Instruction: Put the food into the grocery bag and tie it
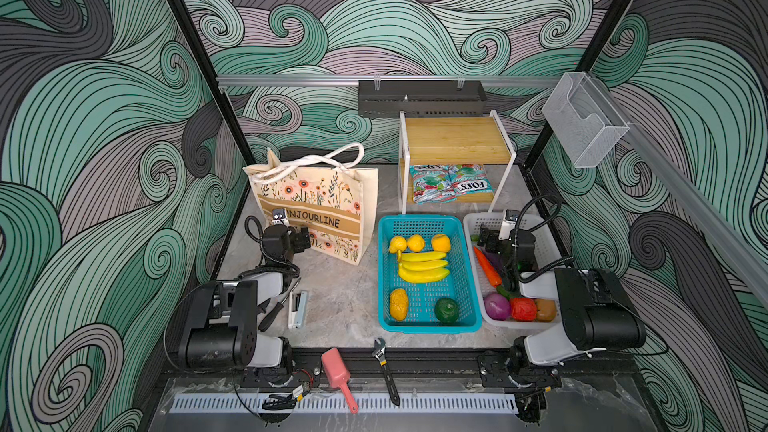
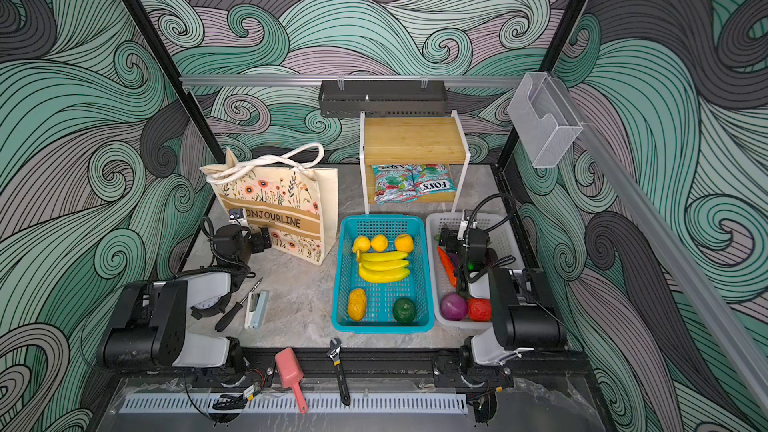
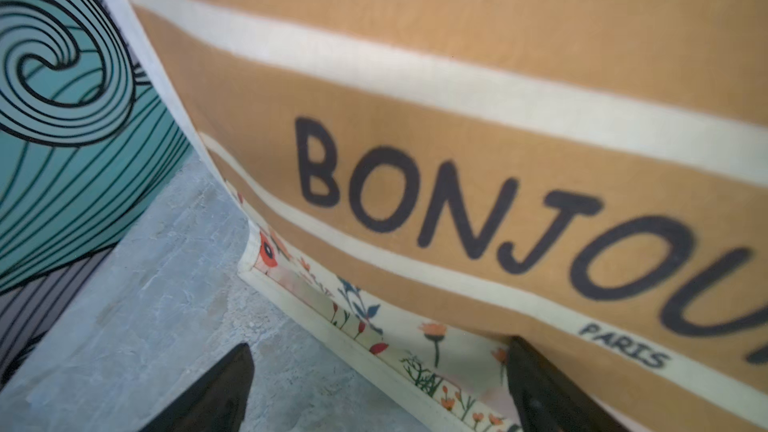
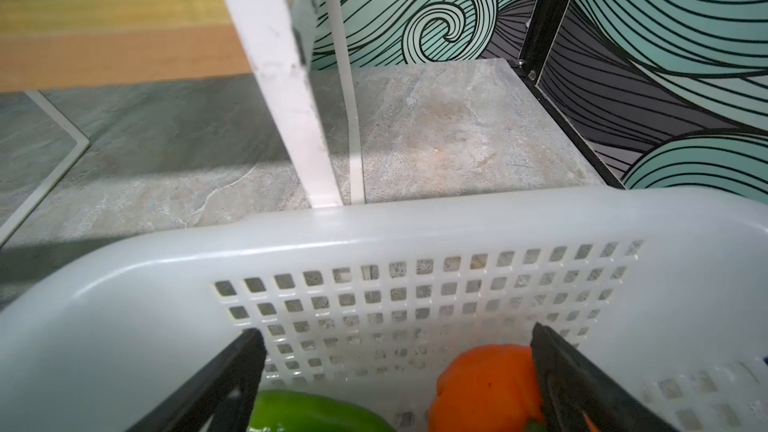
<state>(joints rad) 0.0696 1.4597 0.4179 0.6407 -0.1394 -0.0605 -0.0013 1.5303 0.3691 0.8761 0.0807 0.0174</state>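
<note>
The grocery bag [image 1: 320, 205] [image 2: 282, 209] stands upright at the back left, rope handles [image 1: 307, 164] lying over its mouth. My left gripper [image 1: 300, 238] [image 3: 379, 347] is open and empty, just in front of the bag's lower front face [image 3: 457, 76]. Food lies in the teal basket [image 1: 467, 268]: yellow pear [image 1: 397, 244], yellow round fruit [image 1: 415, 243], orange [image 1: 441, 242], ribbed orange fruit [image 1: 398, 304]. Two FOX'S candy packets [image 1: 432, 184] [image 1: 473, 180] sit under the wooden shelf. My right gripper [image 1: 484, 239] [image 4: 397, 332] hangs open over the white basket [image 4: 374, 234].
Bananas [image 1: 423, 268] and a green fruit [image 1: 446, 310] share the teal basket. The white basket holds a carrot [image 1: 487, 268], onion [image 1: 497, 306], and orange [image 4: 486, 384] and green [image 4: 307, 413] peppers. A stapler [image 1: 298, 308], screwdriver [image 1: 274, 309], pink scoop [image 1: 337, 376] and wrench [image 1: 384, 367] lie near the front.
</note>
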